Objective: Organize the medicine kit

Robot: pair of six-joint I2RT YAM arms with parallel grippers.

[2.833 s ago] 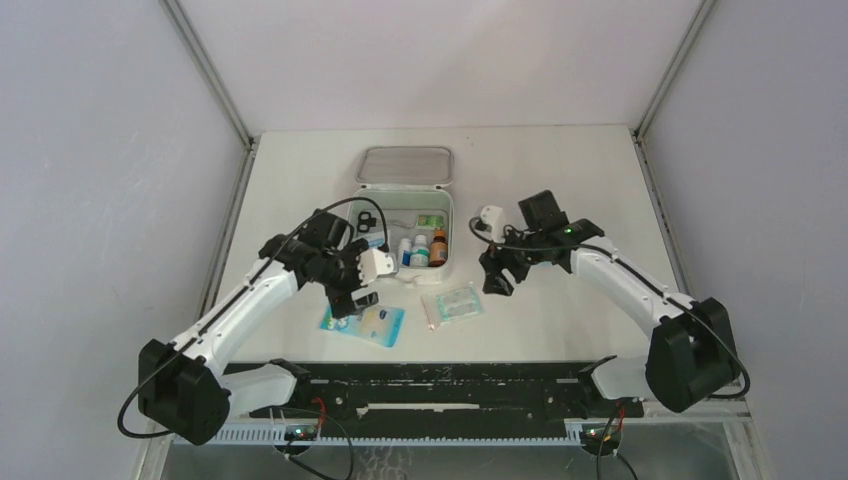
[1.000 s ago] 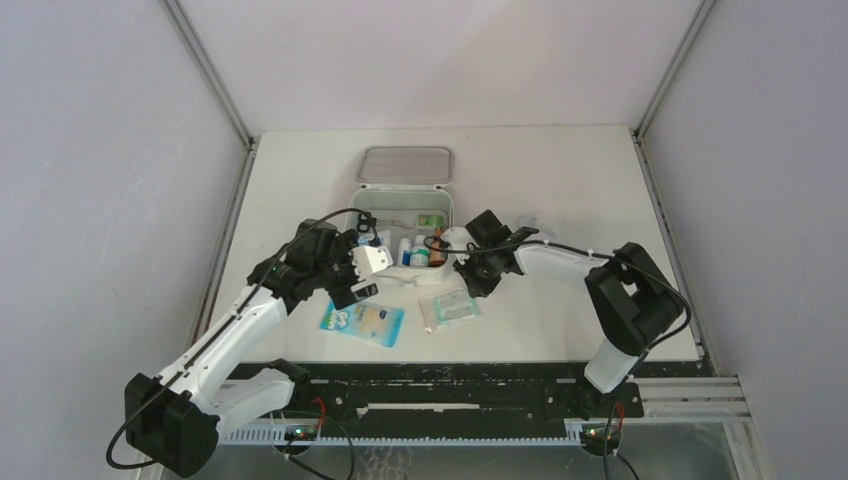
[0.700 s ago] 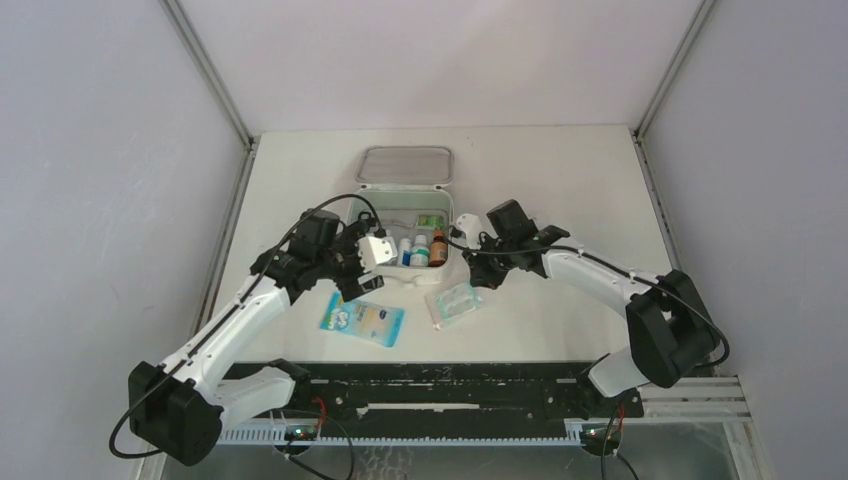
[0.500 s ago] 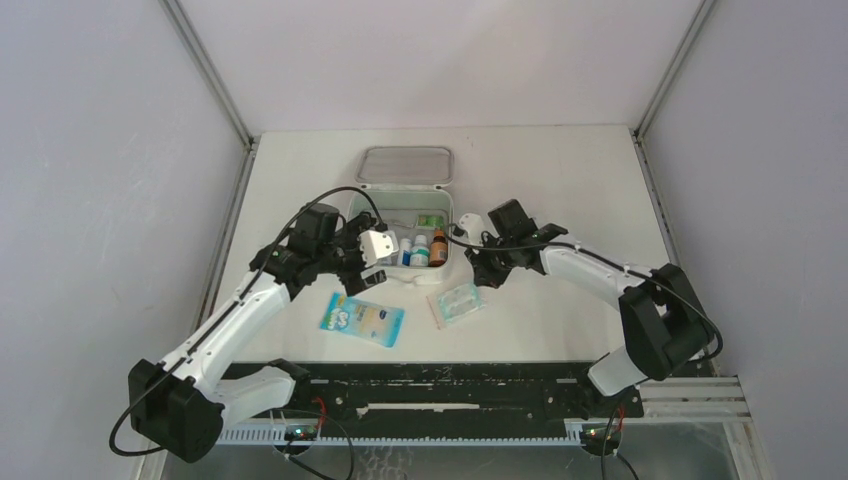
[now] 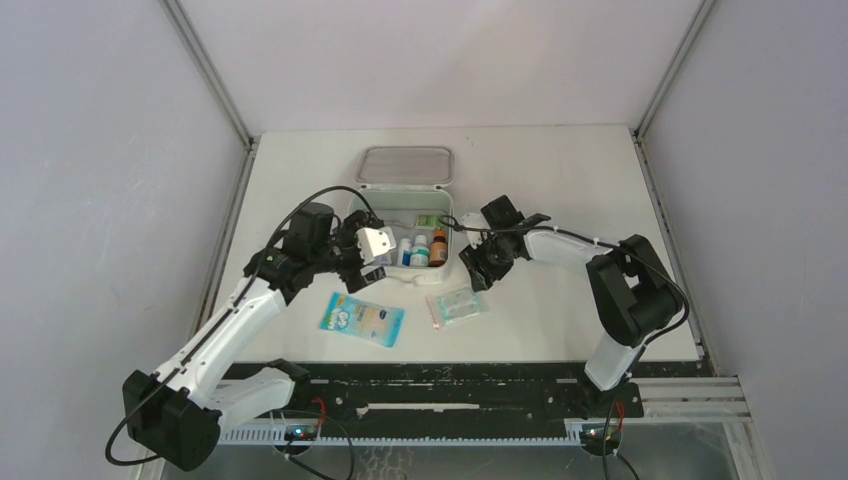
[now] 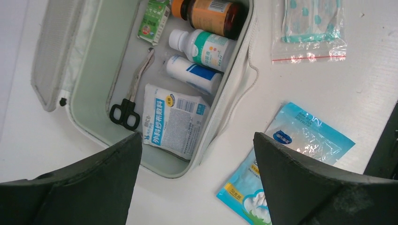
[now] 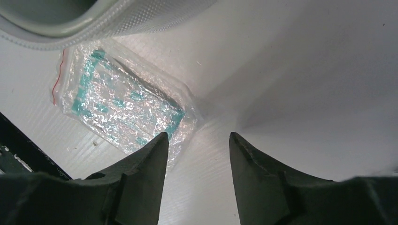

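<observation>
— Left gripper point(image 5: 364, 262) first, seen from overhead: where does it hang?
— Over the near left corner of the medicine kit point(image 5: 404, 165), jaws spread wide, nothing in them. The kit lies open at the middle of the table point(image 5: 560, 180), its mesh-lined lid folded back to the far side.
— And the right gripper point(image 5: 478, 270)?
— Just right of the kit's near right corner, above the far edge of a clear zip bag point(image 5: 455, 303). From up here I cannot tell how wide it stands. A blue packet point(image 5: 362, 320) lies flat near of the kit, left of the bag.
— What does the left wrist camera give?
— Both dark fingers of the left gripper point(image 6: 197, 136) stand far apart and empty, looking down into the kit point(image 6: 94, 70). Inside are scissors point(image 6: 129, 91), a white sachet point(image 6: 171, 119) printed in blue just beside them, a blue-labelled white bottle point(image 6: 195, 74), a green-labelled white bottle point(image 6: 204, 47), an amber bottle point(image 6: 213, 14) and a small green box point(image 6: 154, 21). The zip bag point(image 6: 312, 23) and the blue packet point(image 6: 286, 159) lie outside on the table.
— Right wrist camera?
— The right gripper point(image 7: 197, 136) is parted about halfway and holds nothing; bare table shows in the gap. The zip bag point(image 7: 124, 101), teal-patterned inside, lies just off one fingertip. The kit's textured white wall point(image 7: 117, 18) crosses the corner of the view beyond the bag.
</observation>
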